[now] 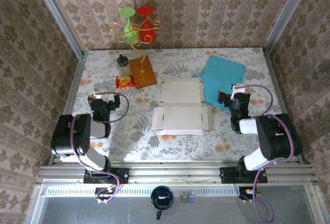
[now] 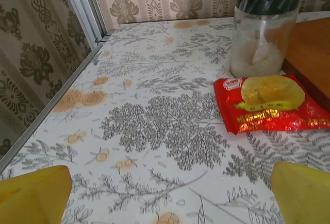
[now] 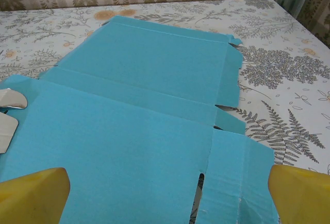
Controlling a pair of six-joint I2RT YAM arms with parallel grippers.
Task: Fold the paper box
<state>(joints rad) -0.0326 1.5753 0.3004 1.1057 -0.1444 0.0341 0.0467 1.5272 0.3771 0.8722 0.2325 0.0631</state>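
Observation:
A white paper box (image 1: 180, 108) lies unfolded and flat on the middle of the table, its flaps spread out. A second flat box sheet, blue (image 1: 223, 77), lies at the back right, partly under the white one's right edge. My right gripper (image 1: 230, 91) hovers over the blue sheet's near edge. In the right wrist view the blue sheet (image 3: 139, 116) spreads out ahead of the open right gripper (image 3: 166, 195), whose yellow fingertips (image 3: 33, 193) hold nothing. My left gripper (image 1: 103, 94) sits on the left, apart from both sheets. In its wrist view the left gripper (image 2: 170, 195) stands open over bare tablecloth.
A red snack packet (image 2: 270, 103) and a glass jar (image 2: 263, 26) lie just ahead of the left gripper. Beside them stands a wooden base (image 1: 143, 71) bearing a gold wire ornament (image 1: 136, 26). Patterned walls and metal rails (image 1: 75, 82) bound the table.

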